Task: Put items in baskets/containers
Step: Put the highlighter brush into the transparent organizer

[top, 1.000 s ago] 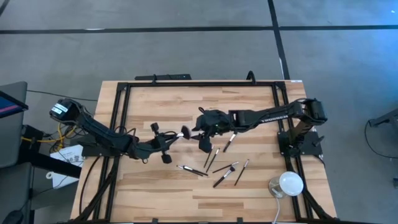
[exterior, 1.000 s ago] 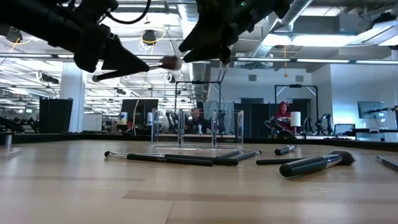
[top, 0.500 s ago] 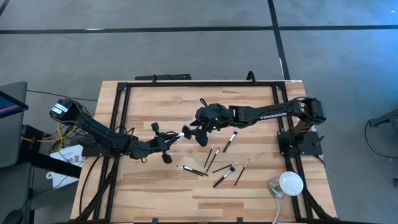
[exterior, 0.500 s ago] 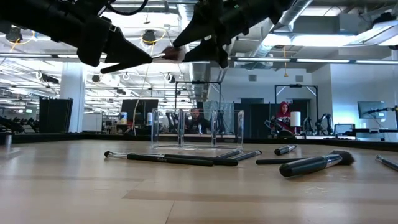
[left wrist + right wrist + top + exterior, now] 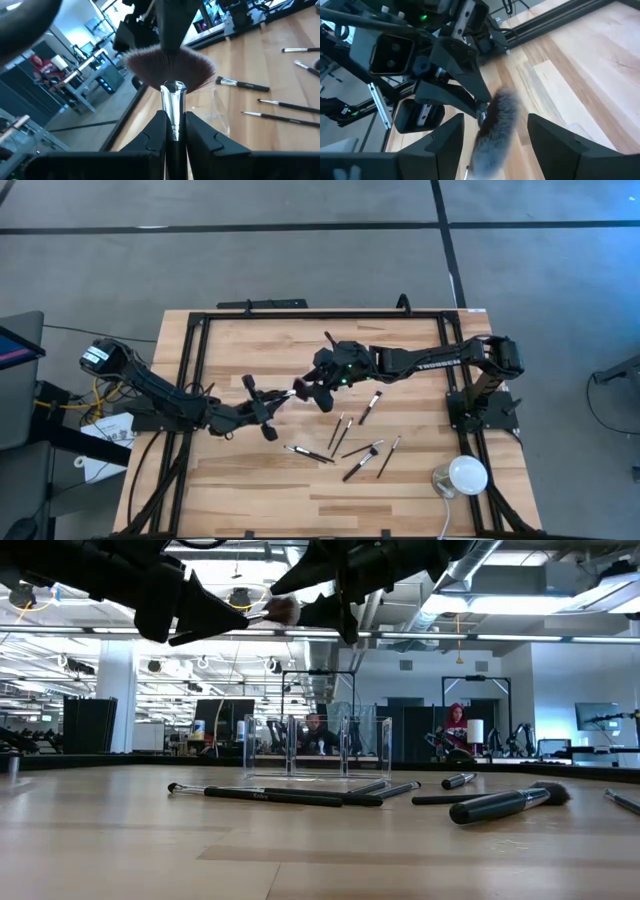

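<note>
My left gripper (image 5: 268, 406) is shut on a fan-headed makeup brush (image 5: 170, 67) and holds it in the air above the table's middle. The brush's fan head (image 5: 298, 390) points toward my right gripper (image 5: 314, 384). That gripper is open, with one finger on each side of the fan head (image 5: 495, 125), not touching it. The clear plastic container (image 5: 315, 748) stands on the table below both grippers. Several slim brushes (image 5: 345, 445) lie flat on the table to the near right of it. My left gripper pinches the brush's handle just below the silver ferrule (image 5: 173, 107) between its two fingers. The fingers (image 5: 215, 622) run along the handle, coming from the table's left and slanting a little upward. The brush is lifted clear, fan head foremost.
A white dome-shaped object (image 5: 460, 477) sits at the table's near right corner. A black frame (image 5: 320, 313) runs around the tabletop. Loose brushes (image 5: 270, 796) lie in front of the container. People sit in the room behind the table (image 5: 455, 725).
My left gripper has risen with the fan brush. My right gripper has gone toward the table's left and risen too, so that its fingers now stand on both sides of the fan head.
</note>
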Available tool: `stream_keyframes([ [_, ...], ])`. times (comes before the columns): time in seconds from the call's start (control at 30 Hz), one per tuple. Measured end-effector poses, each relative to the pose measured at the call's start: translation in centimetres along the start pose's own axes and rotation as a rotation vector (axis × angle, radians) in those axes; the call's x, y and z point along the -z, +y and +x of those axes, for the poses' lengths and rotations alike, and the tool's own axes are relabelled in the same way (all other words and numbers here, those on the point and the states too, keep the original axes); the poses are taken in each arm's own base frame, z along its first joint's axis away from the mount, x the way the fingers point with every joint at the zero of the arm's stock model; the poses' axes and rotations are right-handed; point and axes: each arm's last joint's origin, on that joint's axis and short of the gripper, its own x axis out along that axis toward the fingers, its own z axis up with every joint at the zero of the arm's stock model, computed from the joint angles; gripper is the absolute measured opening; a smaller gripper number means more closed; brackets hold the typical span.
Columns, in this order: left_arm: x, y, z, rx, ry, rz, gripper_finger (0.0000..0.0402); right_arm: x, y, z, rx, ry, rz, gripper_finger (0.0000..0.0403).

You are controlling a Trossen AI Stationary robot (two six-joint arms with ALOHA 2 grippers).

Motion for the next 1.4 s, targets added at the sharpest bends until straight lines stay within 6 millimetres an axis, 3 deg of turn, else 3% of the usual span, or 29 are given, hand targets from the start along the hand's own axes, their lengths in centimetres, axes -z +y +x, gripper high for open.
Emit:
stream_keyframes([
  [0.63, -0.8, 2.3, 2.7, 0.047, -0.089, 0.000, 0.0046, -0.3, -0.1, 0.0, 0.043, -0.040, -0.011, 0.0201],
  [1.23, -0.1, 2.5, 3.0, -0.002, -0.026, 0.028, 0.0051, 0.6, -1.6, 1.7, 0.063, -0.024, -0.050, 0.0053],
  [1.4, 0.0, 2.5, 3.0, -0.004, -0.014, 0.035, 0.0051, 0.7, -1.7, 2.0, 0.065, -0.025, -0.094, 0.0029],
])
